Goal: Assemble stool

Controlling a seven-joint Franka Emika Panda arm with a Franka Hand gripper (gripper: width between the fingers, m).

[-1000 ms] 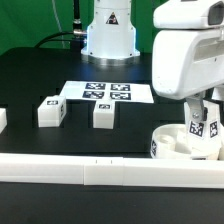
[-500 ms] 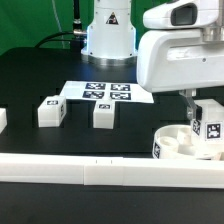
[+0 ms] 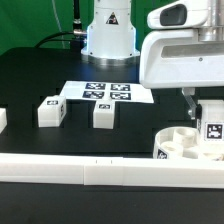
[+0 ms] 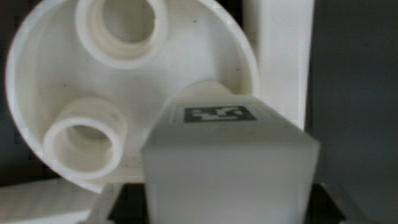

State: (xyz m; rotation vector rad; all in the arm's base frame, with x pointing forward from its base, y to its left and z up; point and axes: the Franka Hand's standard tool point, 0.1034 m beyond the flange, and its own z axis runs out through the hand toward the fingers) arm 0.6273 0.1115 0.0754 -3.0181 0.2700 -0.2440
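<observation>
The round white seat (image 3: 178, 143) lies at the exterior view's right, just behind the front rail, sockets facing up. My gripper (image 3: 206, 104) is shut on a white leg (image 3: 211, 124) that stands upright over the seat's right part, its tag facing the camera. In the wrist view the held leg (image 4: 228, 160) fills the foreground between the jaws of my gripper (image 4: 228, 212), with the seat (image 4: 107, 95) and two of its round sockets beyond it. Two more tagged legs (image 3: 50, 111) (image 3: 103, 114) lie loose on the black table to the left.
The marker board (image 3: 105, 92) lies flat behind the loose legs, before the robot base (image 3: 108, 35). A long white rail (image 3: 90, 171) runs along the front edge. Another white piece (image 3: 3, 119) shows at the far left edge.
The wrist has turned with the leg in it: two tagged faces of the leg showed before, one shows now. The arm has otherwise hardly moved. The seat has turned and shifted a little to the right.
</observation>
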